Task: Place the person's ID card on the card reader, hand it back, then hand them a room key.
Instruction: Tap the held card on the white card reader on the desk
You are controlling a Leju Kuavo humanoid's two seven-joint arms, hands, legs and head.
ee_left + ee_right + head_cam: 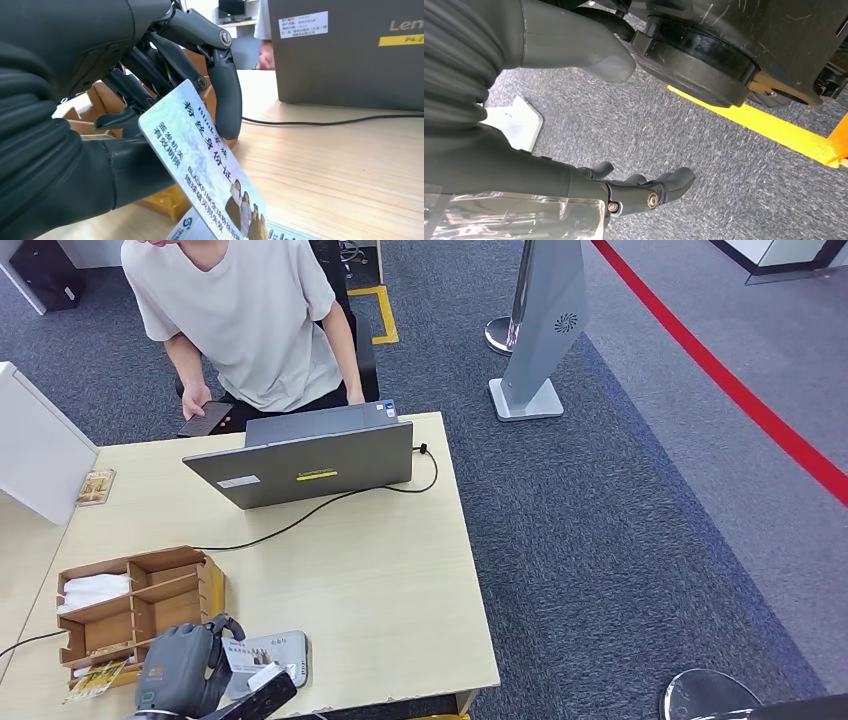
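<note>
ID card (202, 165) is pinched tilted in the left hand (185, 665) above the card reader (285, 652) near the table's (400, 580) front edge; right hand (624, 192) hangs with fingers apart, holding nothing.

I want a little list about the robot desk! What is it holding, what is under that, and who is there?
left robot hand: holds the ID card, tilted above the table
card reader: grey, flat on the table near its front edge, just under the card
right robot hand: hangs over the carpet, holds nothing
wooden organizer: beside the left robot hand
laptop: open, lid's back toward the robot, cable plugged in
person: at the table's far side, holding a phone
</note>
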